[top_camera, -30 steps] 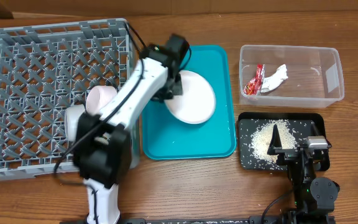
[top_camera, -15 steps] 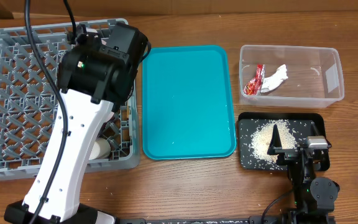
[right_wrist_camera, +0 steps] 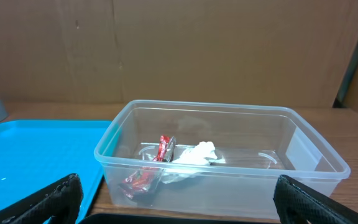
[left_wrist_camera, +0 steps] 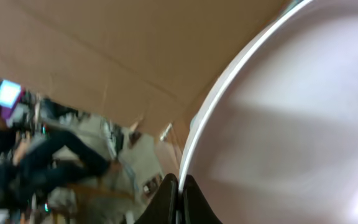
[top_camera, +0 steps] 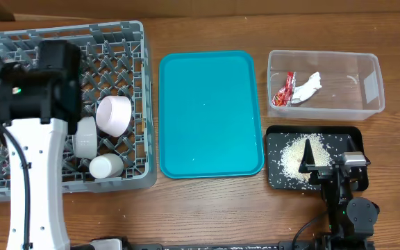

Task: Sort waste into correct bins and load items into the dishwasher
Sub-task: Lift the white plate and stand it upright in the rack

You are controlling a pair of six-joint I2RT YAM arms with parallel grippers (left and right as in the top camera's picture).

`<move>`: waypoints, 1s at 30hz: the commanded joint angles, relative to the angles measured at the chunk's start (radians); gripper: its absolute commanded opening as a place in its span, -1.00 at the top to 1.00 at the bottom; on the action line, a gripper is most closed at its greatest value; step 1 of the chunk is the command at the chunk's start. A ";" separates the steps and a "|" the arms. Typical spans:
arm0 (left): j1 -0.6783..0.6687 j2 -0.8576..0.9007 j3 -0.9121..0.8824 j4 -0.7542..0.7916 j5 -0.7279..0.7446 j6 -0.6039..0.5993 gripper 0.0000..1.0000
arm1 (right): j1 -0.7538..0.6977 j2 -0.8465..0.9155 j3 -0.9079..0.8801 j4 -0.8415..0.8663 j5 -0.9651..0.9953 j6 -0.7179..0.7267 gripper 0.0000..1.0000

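Note:
In the left wrist view my left gripper (left_wrist_camera: 179,200) is shut on the rim of the pale plate (left_wrist_camera: 291,124), which fills the right of that view. From overhead the left arm (top_camera: 37,94) hangs over the left part of the grey dish rack (top_camera: 117,48) and hides the plate. Two bowls (top_camera: 113,114) (top_camera: 85,137) and a white cup (top_camera: 105,167) sit in the rack. The clear tub (top_camera: 323,54) holds the red wrapper (top_camera: 283,90) and tissue (top_camera: 310,83). Rice (top_camera: 294,154) lies in the black tray (top_camera: 276,132), where my right gripper (top_camera: 330,163) stands open.
The teal tray (top_camera: 210,114) lies between the rack and the two bins with nothing on it. In the right wrist view the clear tub (right_wrist_camera: 229,168) stands just ahead of the open fingers, with the teal tray (right_wrist_camera: 36,155) to its left.
The left arm lifted the plate off the teal tray and swung left over the dish rack, uncovering the bowls and cup. The right arm has not moved.

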 commanded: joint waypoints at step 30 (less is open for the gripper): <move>0.100 0.233 -0.262 0.621 0.044 0.527 -1.00 | -0.006 -0.012 -0.011 0.004 0.008 -0.004 -1.00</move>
